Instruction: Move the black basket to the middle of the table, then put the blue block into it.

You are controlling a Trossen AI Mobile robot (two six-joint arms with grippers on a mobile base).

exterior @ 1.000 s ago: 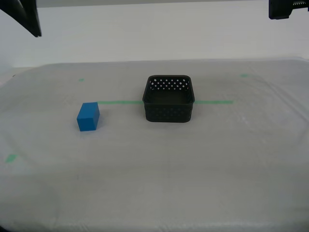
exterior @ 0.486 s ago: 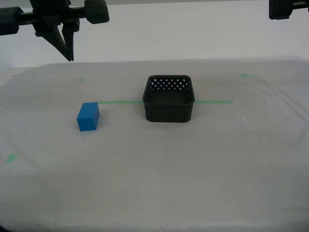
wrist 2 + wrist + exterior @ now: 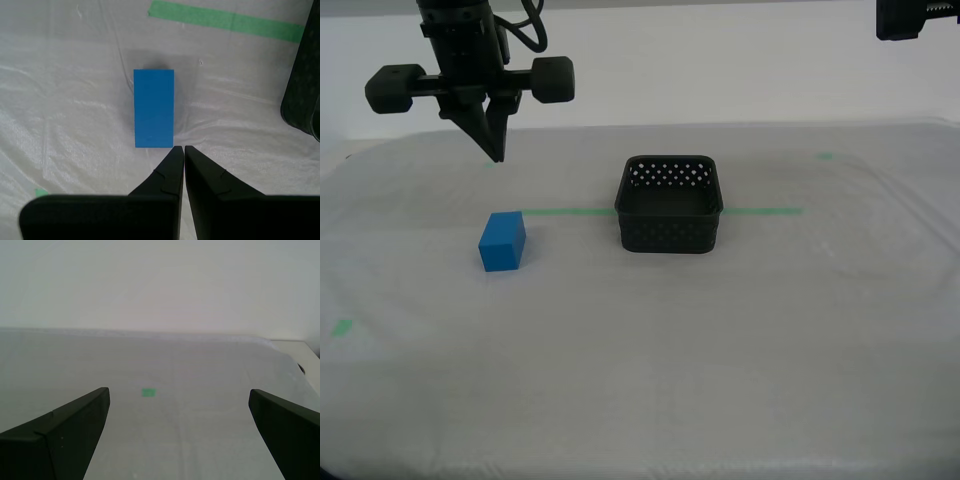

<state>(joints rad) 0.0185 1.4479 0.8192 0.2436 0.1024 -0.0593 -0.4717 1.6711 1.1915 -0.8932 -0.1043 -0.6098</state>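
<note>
Second gripper hangs above table, over blue block, fingers pinched together, empty. Block lies on exterior view's left, well apart from black basket.

Basket sits on green tape line near table middle; judged placed.

Advice: spread jaws wider than block's narrow side, centre, descend straight, clamp.

First gripper spread wide, empty, facing bare sheeting with small green mark.

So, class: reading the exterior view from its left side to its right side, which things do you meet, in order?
My second claw hanging above the table → the blue block → the green tape line → the black basket → a small green tape mark.
</note>
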